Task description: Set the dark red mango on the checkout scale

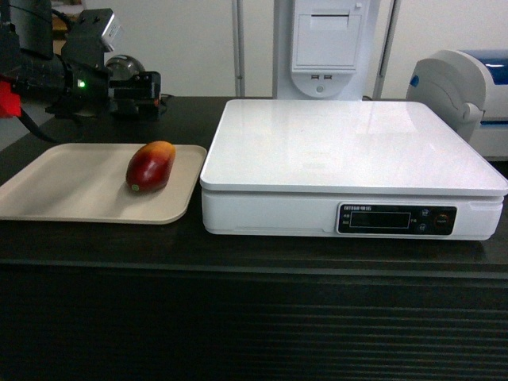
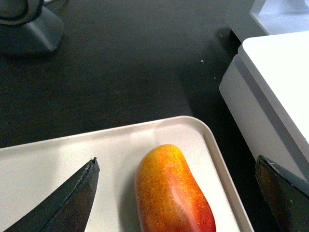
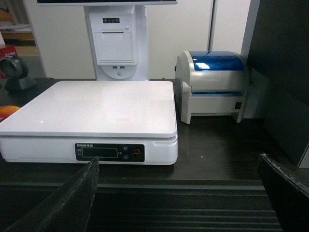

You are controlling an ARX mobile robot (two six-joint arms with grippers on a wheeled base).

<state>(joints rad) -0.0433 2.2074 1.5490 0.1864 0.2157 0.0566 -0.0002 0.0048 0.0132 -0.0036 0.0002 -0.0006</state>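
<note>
on the dark checkout surface (image 1: 238,254) the white scale (image 1: 349,147) stands bare, the dark red mango (image 1: 150,166) lies ungrasped on the beige tray (image 1: 48,190) beside it, so nothing is done yet; left claw (image 2: 176,193) released wide above and behind the fruit without touching, right claw (image 3: 178,193) likewise released, empty.

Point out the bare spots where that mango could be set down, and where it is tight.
The scale top is bare from edge to edge. The tray is free left of the dark red mango. Tight: the strip of checkout counter between tray and scale, and behind the tray under the left end effector.
</note>
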